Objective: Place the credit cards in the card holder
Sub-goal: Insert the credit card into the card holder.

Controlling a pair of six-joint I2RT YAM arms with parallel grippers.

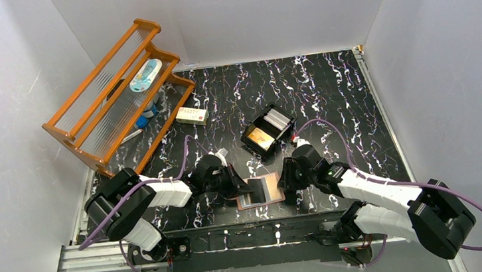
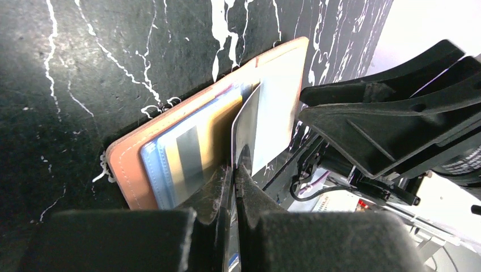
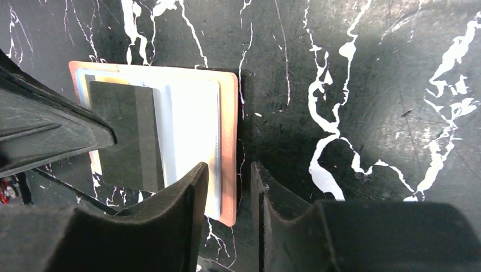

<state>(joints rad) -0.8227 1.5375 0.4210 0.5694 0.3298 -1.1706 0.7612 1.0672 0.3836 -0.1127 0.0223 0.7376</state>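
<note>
Gripping, left pincer (image 2: 233, 170): clenched on the lower edge of a card (image 2: 245, 127), which stands on edge over the open holder (image 2: 126, 170). The thin pinch leaves most of the card free to slide into a sleeve.
Card angle: tilted toward the holder's far page, with its leading edge near the fold. I judge it not yet seated.
Steadying, right pincer (image 3: 228, 170): released, its jaws apart and astride the holder's outer edge. One finger (image 3: 187, 192) is over the clear sleeve and the other over the surface (image 3: 351, 68), likely to hold the holder flat and open. Whether it presses down I cannot tell.
Holder: lies open on the surface between the two arms, near their bases, where both can reach it.
Sleeves (image 2: 170, 164): stacked, with a gold card showing inside one.
Tray (image 1: 250, 143): sits behind the holder, carrying a gold card (image 1: 260, 136) and pale ones, which I take as the remaining supply.
Next: easing the card in calls for lining its edge up with a sleeve mouth.
</note>
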